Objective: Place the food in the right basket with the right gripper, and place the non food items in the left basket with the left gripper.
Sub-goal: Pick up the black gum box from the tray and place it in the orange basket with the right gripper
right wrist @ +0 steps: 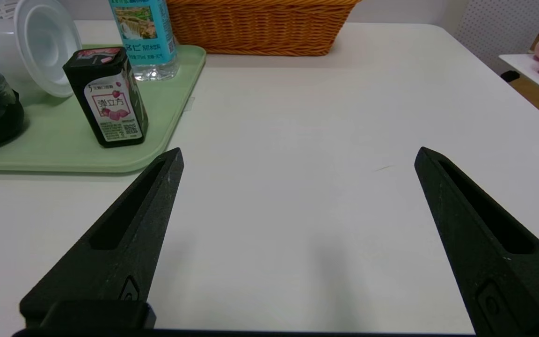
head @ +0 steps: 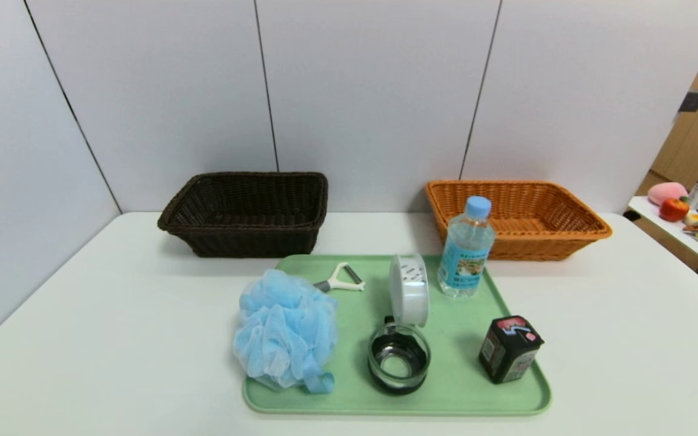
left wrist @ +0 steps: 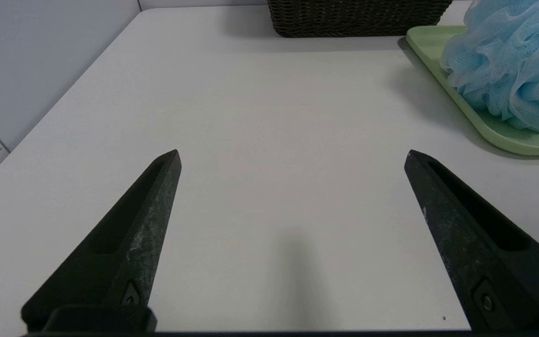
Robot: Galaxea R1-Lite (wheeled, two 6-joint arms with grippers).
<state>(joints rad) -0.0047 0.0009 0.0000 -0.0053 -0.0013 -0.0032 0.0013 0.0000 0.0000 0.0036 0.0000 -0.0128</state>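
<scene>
Left gripper [left wrist: 293, 154] & right gripper [right wrist: 297, 154], frame bottom, fingers wide apart, nothing held. Green tray [head: 464, 399] centre w/ water bottle [head: 465, 254], black box [head: 509, 349].

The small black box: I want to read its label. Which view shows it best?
The right wrist view: the small black box stands close, front label facing the camera. The head view shows it from above, mostly its pink-red top. The left wrist view misses it.

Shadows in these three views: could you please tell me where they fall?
Head view: soft shadow in front of the dark basket. Left wrist view: the pouf darkens the table beside the tray. Right wrist view: faint smudge under the open right gripper.
</scene>
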